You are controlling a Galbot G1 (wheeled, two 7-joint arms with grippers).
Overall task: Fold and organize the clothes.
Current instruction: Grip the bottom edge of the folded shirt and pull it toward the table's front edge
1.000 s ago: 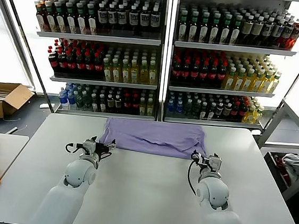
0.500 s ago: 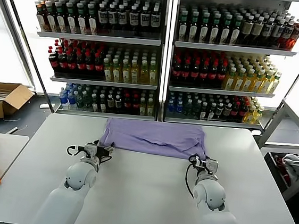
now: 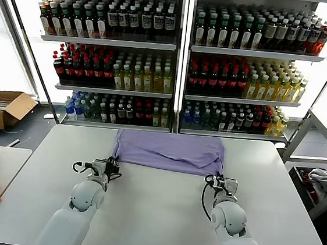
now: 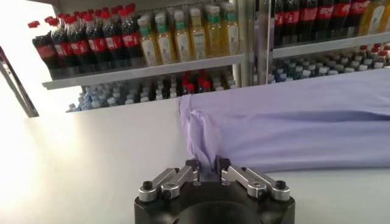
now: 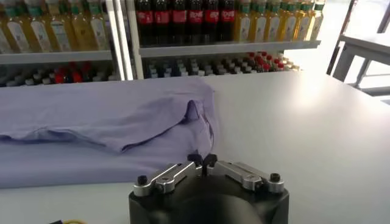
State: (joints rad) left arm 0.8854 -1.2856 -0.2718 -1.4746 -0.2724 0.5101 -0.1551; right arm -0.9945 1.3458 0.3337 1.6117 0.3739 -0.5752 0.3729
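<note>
We've got L hand (image 3: pixel 112 165) & R hand (image 3: pixel 212 178) each pinching a near corner of the lavender shirt (image 3: pixel 169 151) on the desk (image 3: pixel 159 216).

One lavender T-shirt (image 3: pixel 169 151) on one white table (image 3: pixel 160 210), two grippers, left (image 3: pixel 113 165) and right (image 3: pixel 212 178), two bottle shelving units (image 3: pixel 182 60) behind the table, one cardboard box (image 3: pixel 1 108) left of the table

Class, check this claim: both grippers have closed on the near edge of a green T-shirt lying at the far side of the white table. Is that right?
Not quite: the T-shirt is lavender, not green, as the head view shows. The rest holds: the left gripper and right gripper are each shut on its near edge, and it lies at the far side of the white table.
</note>
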